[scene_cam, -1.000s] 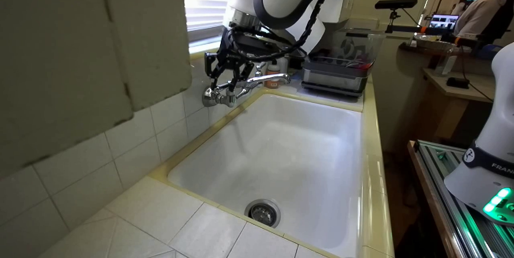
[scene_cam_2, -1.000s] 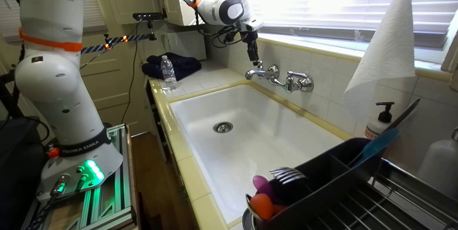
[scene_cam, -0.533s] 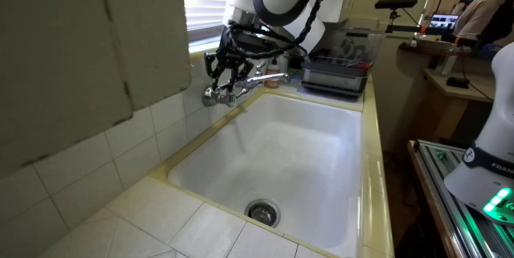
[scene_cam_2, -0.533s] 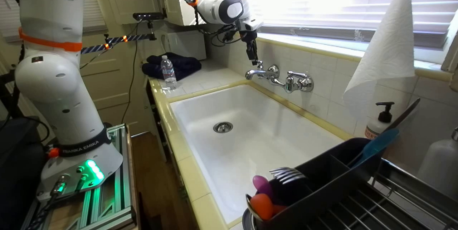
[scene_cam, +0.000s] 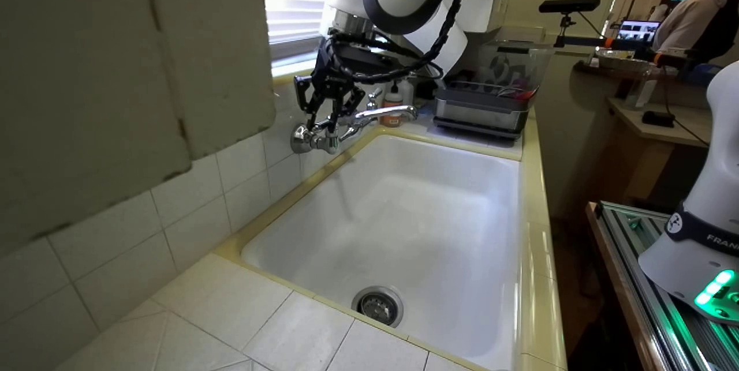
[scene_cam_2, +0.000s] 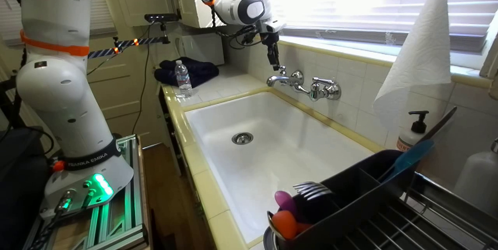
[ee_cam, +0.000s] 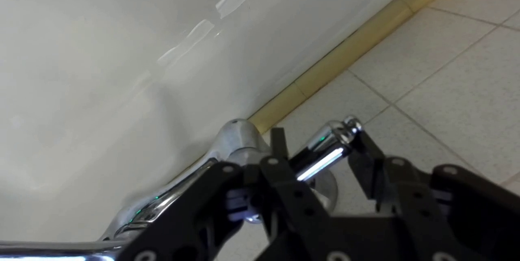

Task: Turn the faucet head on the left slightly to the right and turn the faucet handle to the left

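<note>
One faucet handle [ee_cam: 324, 152], the left, shiny chrome, sits by the tiled wall [scene_cam_2: 358, 94] above the sink [scene_cam_2: 280, 172]; my gripper [ee_cam: 319, 136] has its jaws apart either side of it, contact unclear. Probably rigid, slippery, stiff: I'd pinch near the knobbed tip [ee_cam: 352, 124]. Faucet head [scene_cam_2: 275, 80] juts out nearby, likely swings easier; push its end.

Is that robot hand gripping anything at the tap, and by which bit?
The slim chrome faucet handle lies between the fingers, one close to its tip; whether they actually grip it cannot be told.
</note>
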`<state>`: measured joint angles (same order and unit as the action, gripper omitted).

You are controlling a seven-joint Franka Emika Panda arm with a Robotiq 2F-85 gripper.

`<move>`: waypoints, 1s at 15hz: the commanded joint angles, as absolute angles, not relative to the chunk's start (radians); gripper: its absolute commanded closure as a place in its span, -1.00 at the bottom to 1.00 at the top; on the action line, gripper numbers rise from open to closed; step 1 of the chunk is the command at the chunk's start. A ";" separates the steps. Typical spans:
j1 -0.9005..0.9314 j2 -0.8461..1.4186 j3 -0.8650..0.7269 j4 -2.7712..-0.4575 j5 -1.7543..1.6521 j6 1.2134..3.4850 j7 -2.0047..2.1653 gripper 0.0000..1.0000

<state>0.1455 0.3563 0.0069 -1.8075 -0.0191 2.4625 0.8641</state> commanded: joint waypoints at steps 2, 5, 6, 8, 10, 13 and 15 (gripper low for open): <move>0.152 0.336 0.012 -1.821 -0.010 2.401 0.801 0.65; 0.153 0.322 0.007 -1.833 -0.019 2.389 0.788 0.70; 0.154 0.320 0.006 -1.835 -0.021 2.384 0.785 0.72; 0.154 0.316 0.006 -1.839 -0.023 2.380 0.780 0.74; 0.154 0.313 0.005 -1.841 -0.024 2.374 0.771 0.76; 0.156 0.311 0.002 -1.845 -0.030 2.371 0.772 0.64; 0.155 0.308 0.002 -1.846 -0.030 2.370 0.769 0.57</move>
